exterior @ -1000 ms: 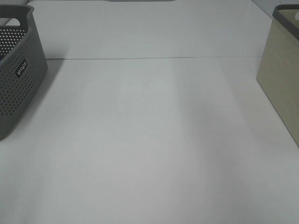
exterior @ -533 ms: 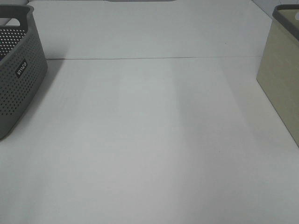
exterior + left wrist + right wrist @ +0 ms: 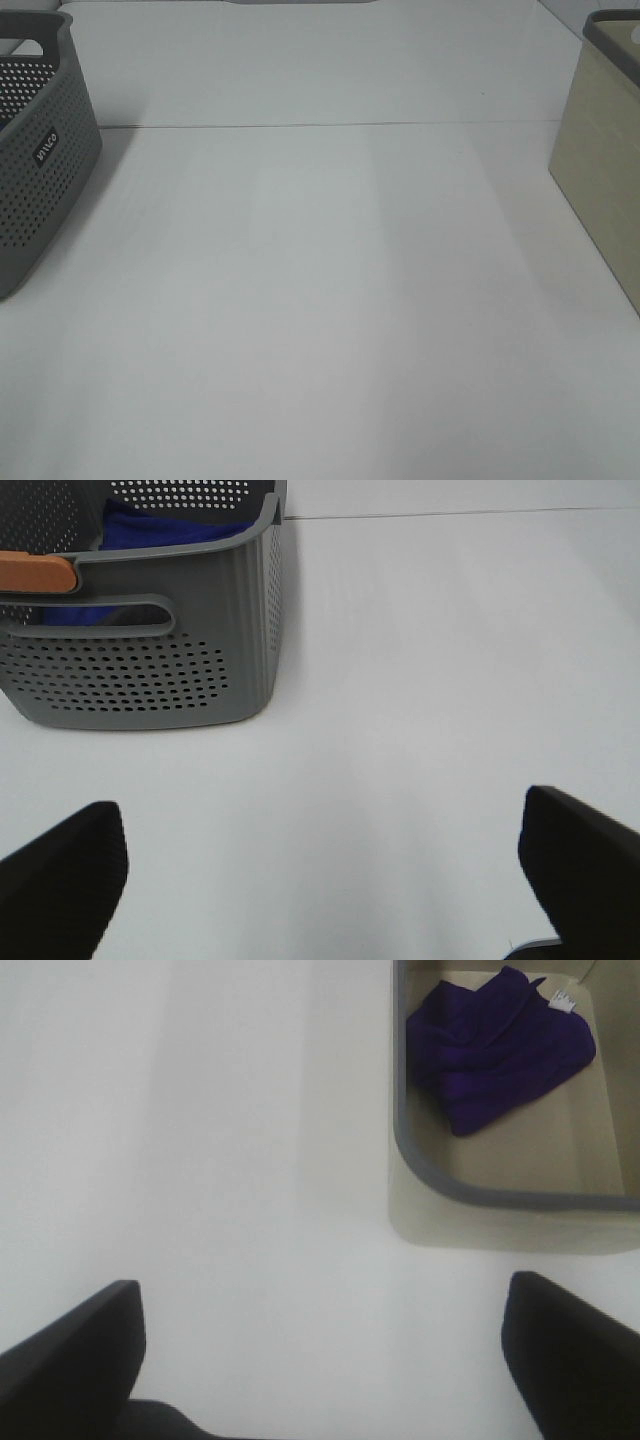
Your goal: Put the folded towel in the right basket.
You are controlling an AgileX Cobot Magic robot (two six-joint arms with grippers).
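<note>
The folded purple towel (image 3: pixel 495 1045) lies inside the right basket (image 3: pixel 500 1215), a beige bin with a grey rim, seen in the right wrist view. In the exterior high view only that basket's beige wall (image 3: pixel 600 170) shows at the right edge. My right gripper (image 3: pixel 320 1350) is open and empty over the white table, beside the basket and apart from it. My left gripper (image 3: pixel 320 860) is open and empty over the table in front of the grey basket. Neither gripper shows in the exterior high view.
A grey perforated basket (image 3: pixel 150 670) holds a blue cloth (image 3: pixel 165 530) and has an orange handle piece (image 3: pixel 35 573); it stands at the left edge of the exterior high view (image 3: pixel 45 150). A seam (image 3: pixel 320 125) crosses the white table.
</note>
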